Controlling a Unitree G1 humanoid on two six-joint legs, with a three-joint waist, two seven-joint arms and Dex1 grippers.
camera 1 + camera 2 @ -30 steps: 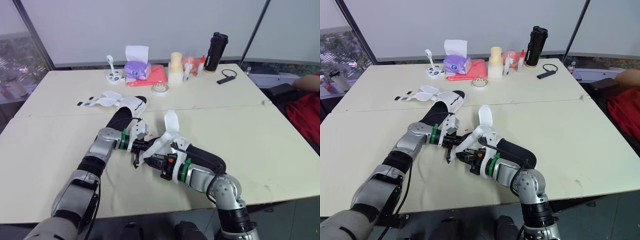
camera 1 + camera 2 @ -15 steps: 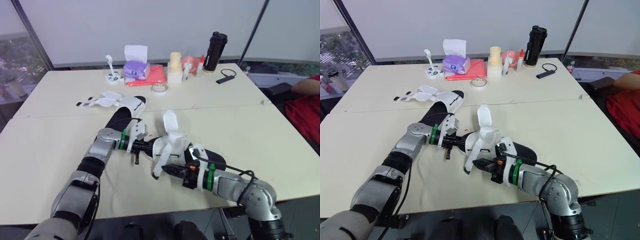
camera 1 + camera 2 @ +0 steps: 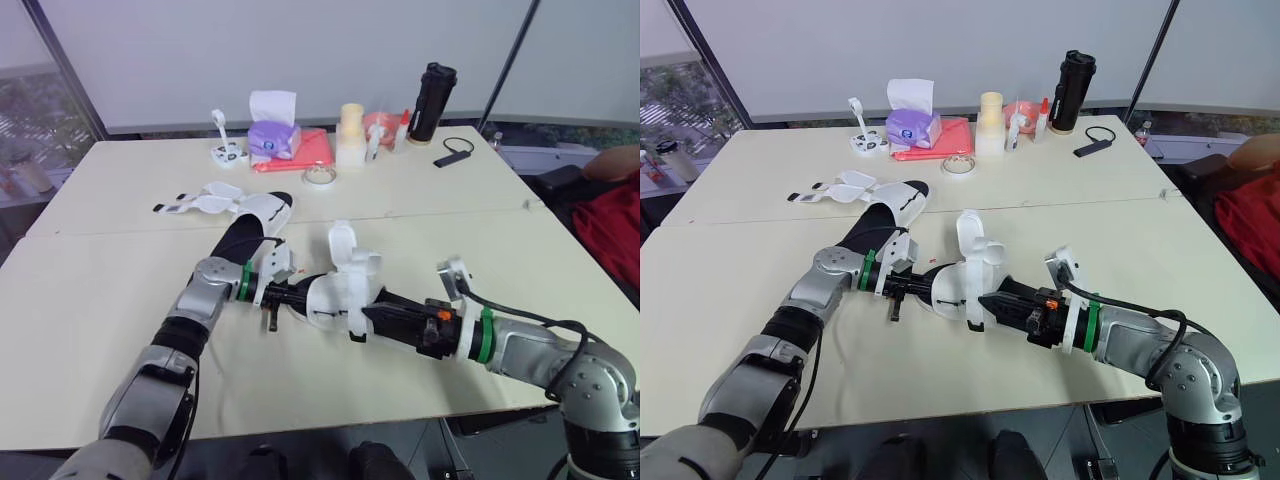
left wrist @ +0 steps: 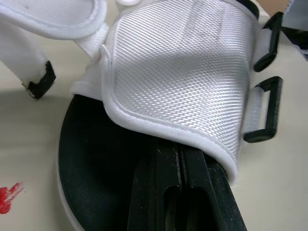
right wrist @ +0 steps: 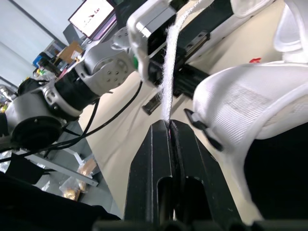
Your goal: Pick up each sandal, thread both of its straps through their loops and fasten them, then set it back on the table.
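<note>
Cream worktop (image 3: 120,290) carries everything I have to work with. Nearest to me, the right gripper (image 3: 364,317) reaches in from the right side. Its jaws are clenched on the free end of a white strap (image 5: 168,77), and in the right wrist view the strap rises straight out from between the closed tips.

Just beyond is the sandal (image 3: 335,298), in the middle of the worktop; I cannot tell whether it rests on the surface or is just above it. Its long axis runs across, from one arm toward the other. The left gripper (image 3: 300,297) comes from the opposite side, jaws clamped on the sandal's edge where the white upper meets the black sole. So the two grippers face each other with the sandal between them.

What matters now is that the black loops (image 4: 263,111) sit on the flank of the upper just beside the right tips, and the strap passes beside them, not through. I judge the right arm must feed and the left must only hold.

Farther away, a second sandal (image 3: 250,208) lies flat with loose straps. A tissue box (image 3: 274,135) and a bottle (image 3: 432,102) stand at the back.
</note>
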